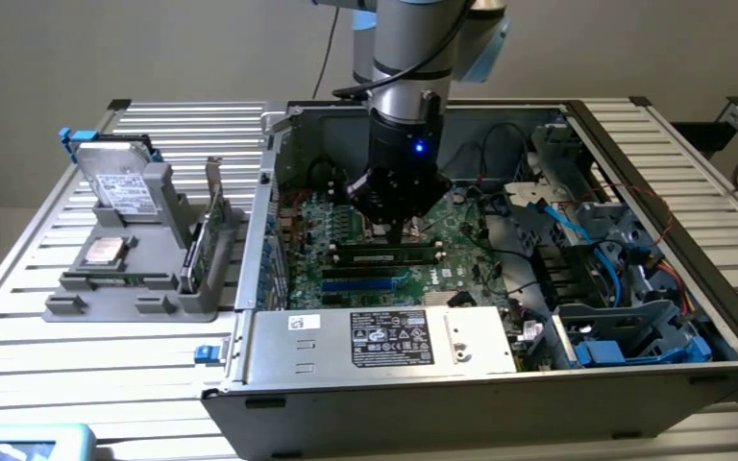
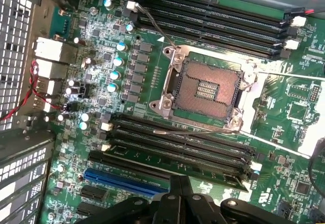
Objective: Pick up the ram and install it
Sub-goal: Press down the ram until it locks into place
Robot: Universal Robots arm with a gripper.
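Observation:
The ram (image 1: pixel 388 256), a green stick with dark chips, stands on edge in a black slot of the motherboard (image 1: pixel 343 226) inside the open computer case. My gripper (image 1: pixel 395 234) hangs straight down over the stick's middle, fingers shut, with the tips right at its top edge; I cannot tell whether they touch it. Nothing is held between the fingers. In the wrist view the shut gripper (image 2: pixel 180 184) points at the rows of long black memory slots (image 2: pixel 177 140) beside the open processor socket (image 2: pixel 209 89).
A power supply (image 1: pixel 382 338) spans the case front. Blue cables (image 1: pixel 572 226) and drive bays (image 1: pixel 626 331) crowd the exterior view's right. Left of the case, a grey fixture (image 1: pixel 151 288) holds a hard drive (image 1: pixel 123 182), a silver processor chip (image 1: pixel 103 252) and an upright card (image 1: pixel 196 252).

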